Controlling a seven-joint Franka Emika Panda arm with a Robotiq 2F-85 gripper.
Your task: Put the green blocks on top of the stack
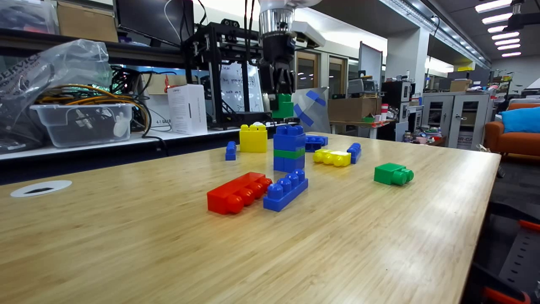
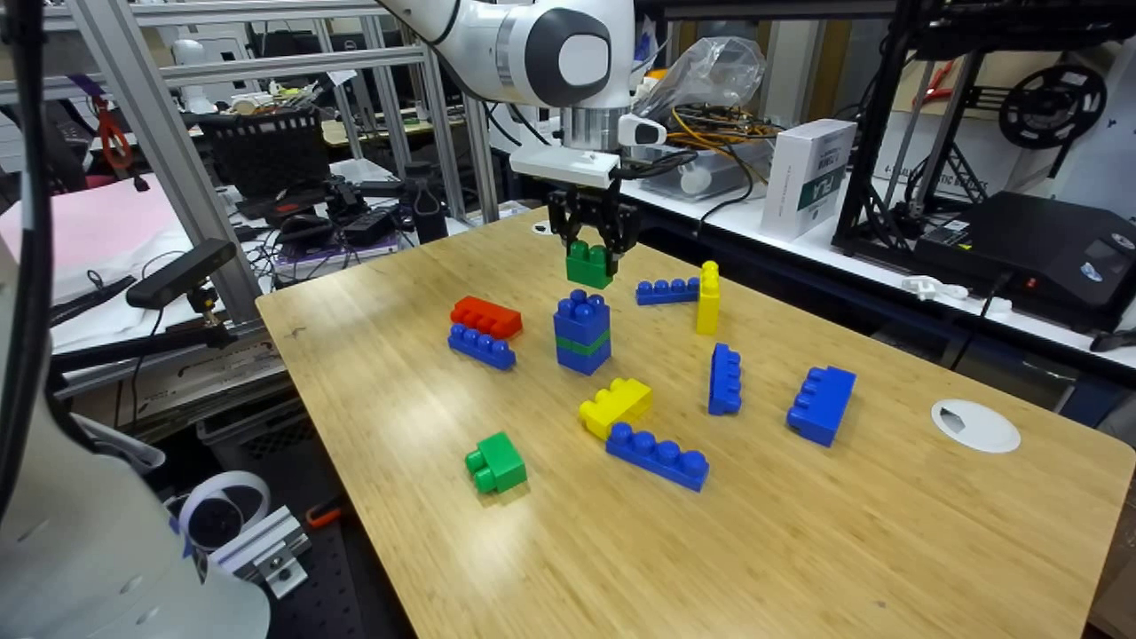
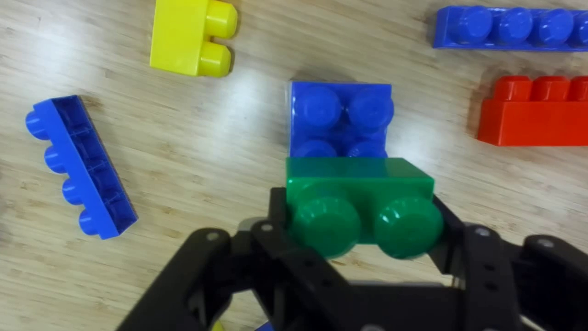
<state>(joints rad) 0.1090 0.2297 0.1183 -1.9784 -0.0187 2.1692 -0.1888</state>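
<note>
Gripper point(image 3: 358, 209) is clamped on a green brick point(image 2: 587, 271), jaws apart by just the brick's span, 1 finger per side, 2 studs up. Brick hangs above the stack point(image 1: 289, 143); in an exterior view a gap shows between them, so no contact. In wrist view it hides part of the stack top, with all 4 studs at least partly visible. Stack is upright: blue over thin green over blue. Around it: red brick point(image 2: 486, 317) on its side, just beside blue strip 1 point(image 2: 481, 348); upright yellow point(image 2: 707, 306) near blue strip 2 point(image 2: 667, 296); flat yellow point(image 2: 614, 408) just beside blue strip 3 point(image 2: 657, 460), can't tell if touching. Blue strip 4 point(image 2: 723, 382) is tipped on its side, hollow underside showing in wrist view. Other green brick point(image 2: 499, 463) lies on its side on the table point(image 2: 799, 532), well apart from the stack, visible in both exterior views. Wide blue point(image 2: 827, 406) sits farther out, studs pointing sideways. Past the table: white box point(image 2: 808, 177), plastic bag point(image 2: 710, 75), 3D printer point(image 2: 1021, 240). Orange couch point(image 1: 514, 143) way back in the room.
</note>
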